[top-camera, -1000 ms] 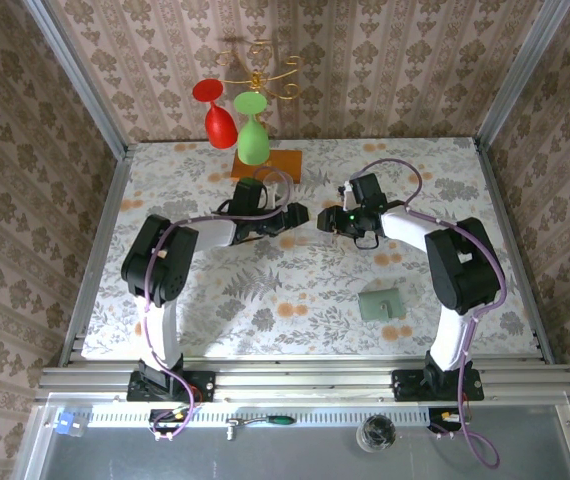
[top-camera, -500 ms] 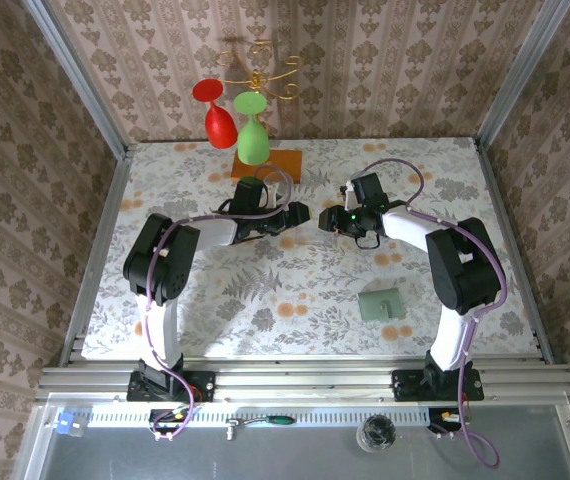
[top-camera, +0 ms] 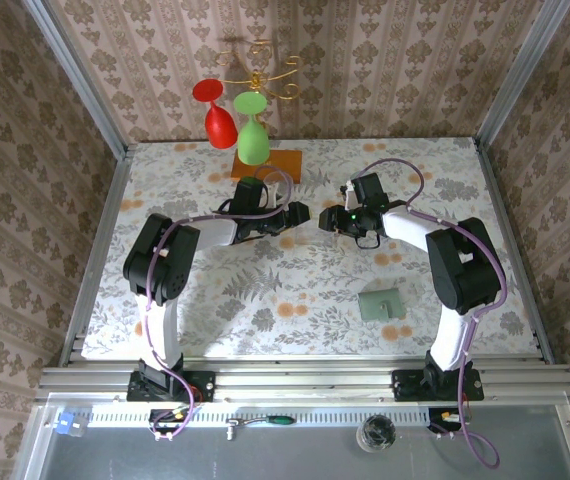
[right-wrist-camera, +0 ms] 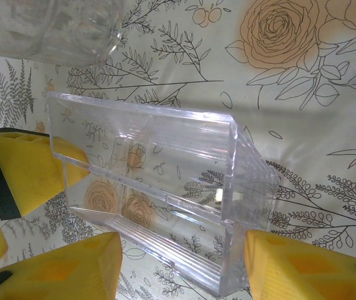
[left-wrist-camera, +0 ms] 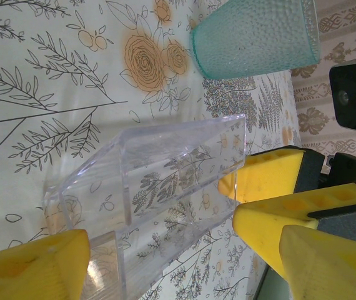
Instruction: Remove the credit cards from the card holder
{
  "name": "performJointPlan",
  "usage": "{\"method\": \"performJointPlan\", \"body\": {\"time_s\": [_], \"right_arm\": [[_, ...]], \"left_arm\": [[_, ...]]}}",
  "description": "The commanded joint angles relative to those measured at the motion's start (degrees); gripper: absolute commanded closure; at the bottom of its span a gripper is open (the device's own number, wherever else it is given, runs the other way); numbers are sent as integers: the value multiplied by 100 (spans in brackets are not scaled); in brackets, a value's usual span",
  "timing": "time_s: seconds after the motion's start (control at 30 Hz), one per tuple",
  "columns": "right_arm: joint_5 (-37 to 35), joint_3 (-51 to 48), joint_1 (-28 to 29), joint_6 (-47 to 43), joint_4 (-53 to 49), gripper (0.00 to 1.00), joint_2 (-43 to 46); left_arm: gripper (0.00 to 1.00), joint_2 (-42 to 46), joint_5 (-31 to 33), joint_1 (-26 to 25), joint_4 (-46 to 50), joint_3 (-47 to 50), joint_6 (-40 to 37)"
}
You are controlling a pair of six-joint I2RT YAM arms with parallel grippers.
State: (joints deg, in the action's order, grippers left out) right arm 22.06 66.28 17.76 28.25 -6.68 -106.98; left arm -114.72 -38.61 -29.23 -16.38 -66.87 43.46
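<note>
**A:** Flowered table point(top-camera: 265, 300), papered walls point(top-camera: 365, 70). Where is your card holder point(top-camera: 382, 303)?

**B:** Near the middle of the table, between both grippers.

**A:** And the grippers?

**B:** Your left gripper point(top-camera: 300, 213) stands wide open around the clear plastic stand point(right-wrist-camera: 147, 162). The right gripper point(top-camera: 328, 221) straddles its end too; if it clamps, I cannot tell.

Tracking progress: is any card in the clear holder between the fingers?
No, the clear holder looks empty; the floral tablecloth shows through it.
</note>
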Motion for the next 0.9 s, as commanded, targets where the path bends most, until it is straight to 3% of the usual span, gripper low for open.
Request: {"method": "performJointPlan", "body": {"time_s": [0.0,0.87], "right_arm": [[62,201,-15,-72,-18,46,-30],[22,288,-46,-86,-77,46,-35]], "left_arm": [[20,27,-113,-47,-185,69,69],[28,126,-169,3,-269,214,144]]}}
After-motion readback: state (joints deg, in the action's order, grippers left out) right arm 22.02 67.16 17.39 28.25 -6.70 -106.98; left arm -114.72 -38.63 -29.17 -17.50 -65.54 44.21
